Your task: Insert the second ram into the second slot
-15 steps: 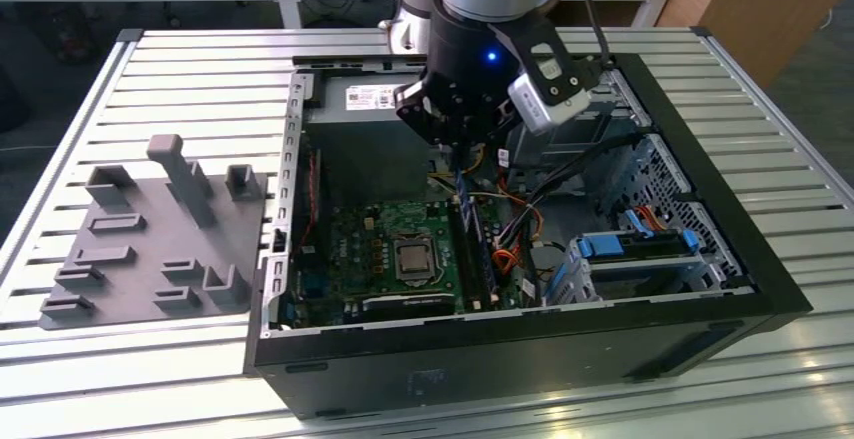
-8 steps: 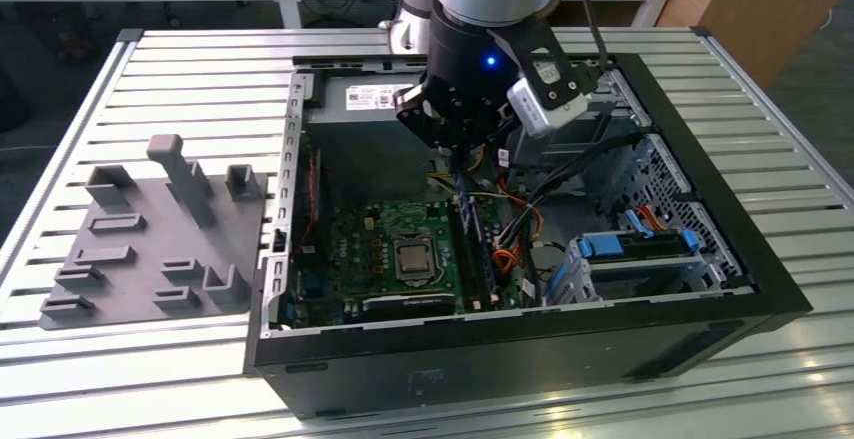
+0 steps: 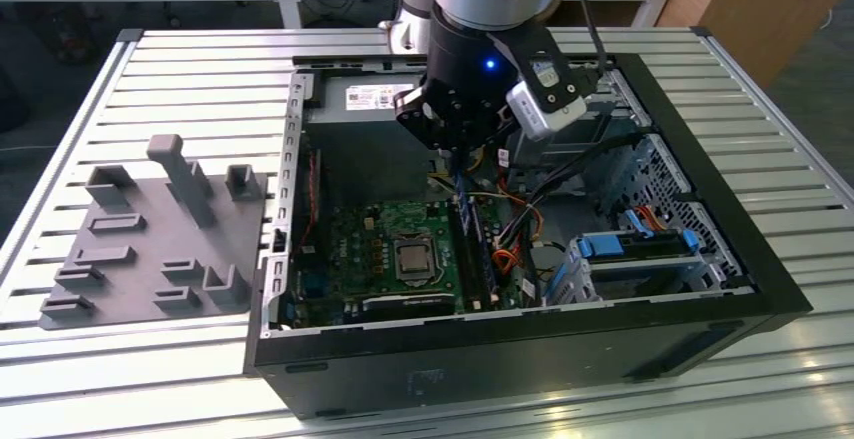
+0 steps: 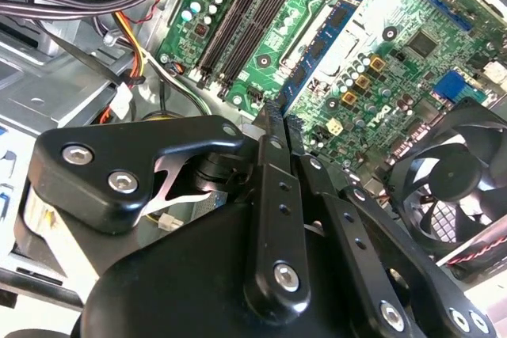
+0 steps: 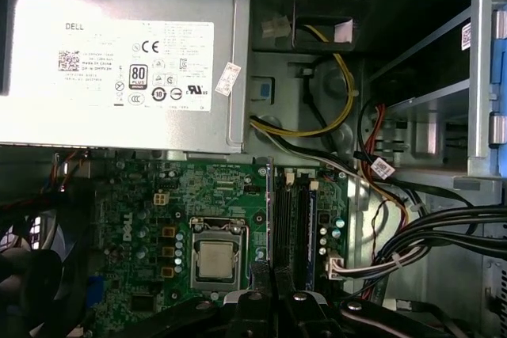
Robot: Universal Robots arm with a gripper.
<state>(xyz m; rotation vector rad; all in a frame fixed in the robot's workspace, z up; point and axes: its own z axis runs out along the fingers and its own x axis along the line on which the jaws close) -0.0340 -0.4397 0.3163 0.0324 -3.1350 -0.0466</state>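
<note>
The second ram (image 4: 318,47) is a thin blue strip with dark chips. The end effector (image 4: 279,116) is pinched shut on one end of it. In the first wrist view we see the strip from its thin edge. It hangs over the green motherboard (image 5: 158,219), just beside the long black slots (image 5: 289,215). It is not in a slot yet, and we cannot tell if it sits right over the second slot.

Another blue strip (image 5: 310,227) stands in the row of slots, on the side by the cables (image 5: 428,235). We think that one is the first ram, already in.

To do this step well, we think the strip should stay straight up and down. Its long edge should line up with the slot from end to end. The push should be even, so that neither end goes in first. The cables are close, so a tilt or a bump could knock it off line.

The black computer case (image 3: 534,359) lies open on the tabletop (image 3: 200,59). Inside are the motherboard, a silver power box (image 5: 119,61) at the far end, the cables and a round fan (image 4: 444,187). At the exterior view's right sits a drive bay with light-blue clips (image 3: 627,244). Outside the case, at the exterior view's left, a grey holder (image 3: 147,249) with posts lies on the tabletop
</note>
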